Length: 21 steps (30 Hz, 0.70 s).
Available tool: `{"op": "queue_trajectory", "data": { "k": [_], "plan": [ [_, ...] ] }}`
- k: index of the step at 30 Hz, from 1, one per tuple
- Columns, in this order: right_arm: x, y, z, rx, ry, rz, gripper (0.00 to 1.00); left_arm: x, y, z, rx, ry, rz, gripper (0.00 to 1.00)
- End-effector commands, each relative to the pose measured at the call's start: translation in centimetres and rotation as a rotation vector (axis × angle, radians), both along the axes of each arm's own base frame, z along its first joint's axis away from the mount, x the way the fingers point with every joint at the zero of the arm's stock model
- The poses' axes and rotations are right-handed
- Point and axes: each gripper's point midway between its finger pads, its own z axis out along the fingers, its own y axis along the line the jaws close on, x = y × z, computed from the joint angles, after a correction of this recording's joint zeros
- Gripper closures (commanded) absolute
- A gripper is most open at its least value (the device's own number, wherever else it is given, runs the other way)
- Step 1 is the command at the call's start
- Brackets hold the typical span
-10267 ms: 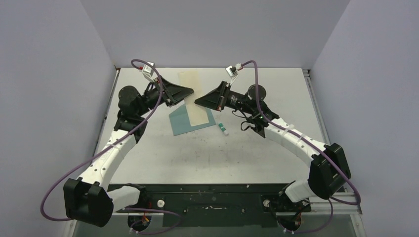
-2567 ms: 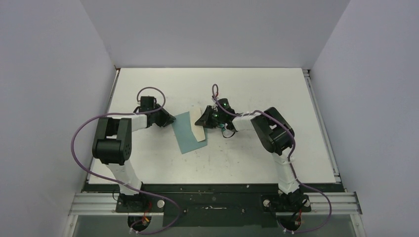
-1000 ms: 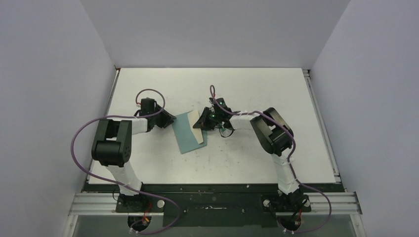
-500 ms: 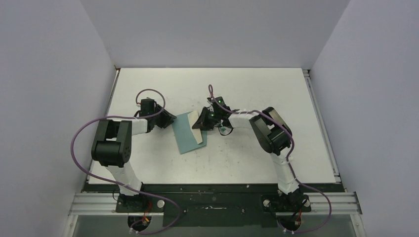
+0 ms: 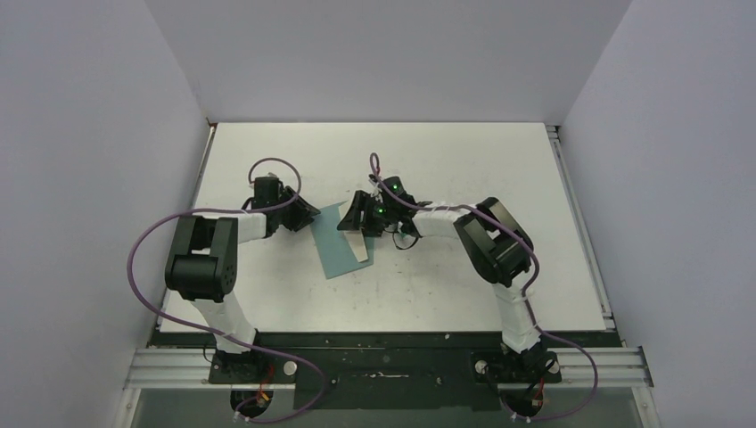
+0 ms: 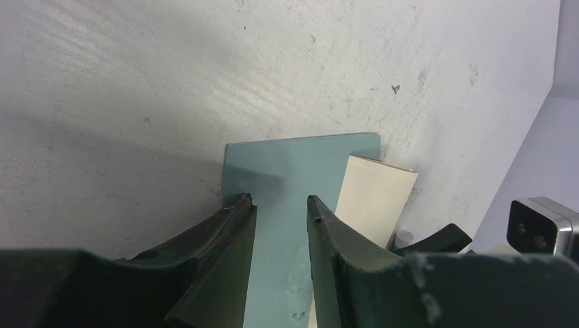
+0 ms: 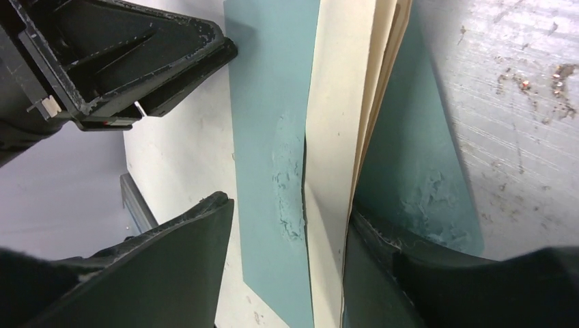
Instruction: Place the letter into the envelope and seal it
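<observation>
The teal envelope (image 5: 333, 244) lies flat mid-table, tilted. The cream folded letter (image 5: 359, 248) sits partly inside it, a strip showing along its right side. In the right wrist view the letter (image 7: 341, 102) lies between the envelope's front (image 7: 266, 102) and its flap (image 7: 410, 157). My right gripper (image 7: 287, 222) is open, its jaws wide apart over the letter and envelope, one finger (image 7: 382, 253) at the letter's edge. My left gripper (image 6: 278, 201) is low at the envelope's left edge (image 6: 300, 157), its jaws narrowly apart with nothing between them.
A small white cylinder end (image 6: 404, 236) shows beside the letter (image 6: 374, 198), near the right gripper. The left gripper's black body (image 7: 130, 61) sits close across the envelope from the right one. Grey walls enclose the table (image 5: 464, 160) on three sides.
My right gripper has gone from shut to open and moved down over the envelope. Less of the letter shows than before. The left gripper's jaws have widened slightly.
</observation>
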Motion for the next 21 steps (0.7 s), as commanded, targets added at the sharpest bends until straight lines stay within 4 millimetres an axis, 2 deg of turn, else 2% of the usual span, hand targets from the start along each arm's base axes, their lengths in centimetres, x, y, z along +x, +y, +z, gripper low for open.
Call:
{"op": "queue_trajectory", "data": {
  "k": [1, 5, 12, 15, 19, 21],
  "plan": [
    [0.3, -2.9, -3.0, -0.118, -0.061, -0.043, 0.42, -2.0, 0.2, -2.1, 0.064, 0.094, -0.071, 0.67],
    [2.4, -2.9, -2.8, -0.041, -0.113, -0.092, 0.45, -2.0, 0.2, -2.3, 0.065, 0.089, -0.076, 0.67],
    [4.9, -3.6, -2.8, 0.000, -0.144, -0.184, 0.64, -2.0, 0.1, -2.8, 0.067, 0.090, -0.087, 0.67],
    [5.3, -3.3, -3.1, 0.010, -0.143, -0.190, 0.75, -1.8, 0.1, -2.8, 0.067, 0.088, -0.091, 0.67],
    [5.4, -3.2, -3.7, 0.000, -0.115, -0.195, 0.94, -1.5, 0.0, -2.6, 0.067, 0.081, -0.098, 0.67],
    [5.2, -3.3, -4.2, -0.027, -0.083, -0.183, 0.95, -1.3, 0.0, -2.5, 0.066, 0.074, -0.100, 0.67]
  ]
}}
